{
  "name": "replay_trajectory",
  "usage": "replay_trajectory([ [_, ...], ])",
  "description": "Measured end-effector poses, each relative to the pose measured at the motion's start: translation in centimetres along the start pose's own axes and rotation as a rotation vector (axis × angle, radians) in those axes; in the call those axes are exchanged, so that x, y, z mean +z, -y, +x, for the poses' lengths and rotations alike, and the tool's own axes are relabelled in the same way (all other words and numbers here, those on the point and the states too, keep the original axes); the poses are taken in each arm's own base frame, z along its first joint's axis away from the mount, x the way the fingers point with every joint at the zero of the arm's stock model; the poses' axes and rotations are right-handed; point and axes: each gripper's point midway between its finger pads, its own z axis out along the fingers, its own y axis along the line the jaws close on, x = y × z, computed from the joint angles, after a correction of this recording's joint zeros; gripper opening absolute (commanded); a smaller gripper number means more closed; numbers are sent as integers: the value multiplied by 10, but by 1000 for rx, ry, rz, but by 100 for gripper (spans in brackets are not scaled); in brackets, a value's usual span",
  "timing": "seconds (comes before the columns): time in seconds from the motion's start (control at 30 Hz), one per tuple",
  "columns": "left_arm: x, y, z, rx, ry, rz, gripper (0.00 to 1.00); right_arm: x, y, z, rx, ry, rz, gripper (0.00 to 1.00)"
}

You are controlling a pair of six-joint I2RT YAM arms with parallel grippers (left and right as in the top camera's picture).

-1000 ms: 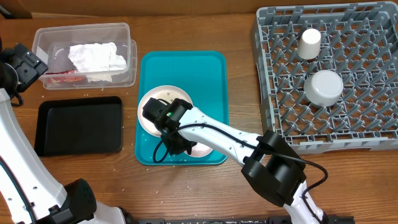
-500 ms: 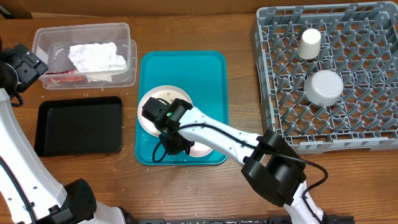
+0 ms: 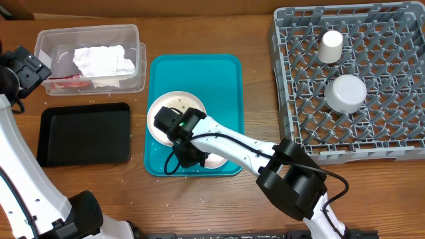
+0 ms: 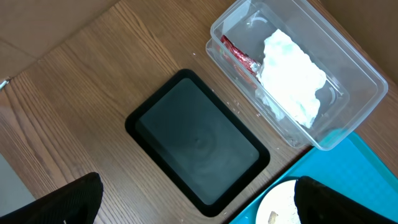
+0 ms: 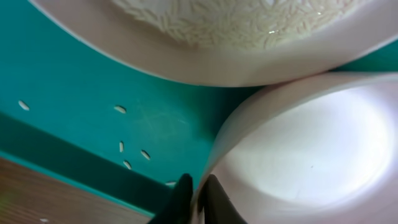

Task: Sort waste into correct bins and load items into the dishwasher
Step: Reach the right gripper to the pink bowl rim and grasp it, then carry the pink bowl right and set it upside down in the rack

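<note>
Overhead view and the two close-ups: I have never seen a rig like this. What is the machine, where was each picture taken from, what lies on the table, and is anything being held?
The machine is two robot arms at a wooden table, each ending in a two-finger gripper. The wide picture looks straight down from above. The other two come from cameras on the arms' wrists.

On the table:
- a clear tub holding a crumpled napkin and a red packet
- a black tray
- a teal tray carrying a large plate with rice grains, and a small plate
- a grey dish rack with a cup and a bowl

The right gripper pinches the small plate's rim. The left gripper is open and holds nothing.
</note>
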Motion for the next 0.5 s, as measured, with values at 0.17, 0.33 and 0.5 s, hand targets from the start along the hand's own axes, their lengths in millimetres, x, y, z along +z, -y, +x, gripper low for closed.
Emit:
replay_trajectory([
  [0.17,0,0,0,0,0,0,100,-18,4,4,3,-23,26,4],
  [0.33,0,0,0,0,0,0,100,-68,2,-2,17,-21,7,4],
  [0.5,0,0,0,0,0,0,100,-140,23,-29,92,87,-43,4],
])
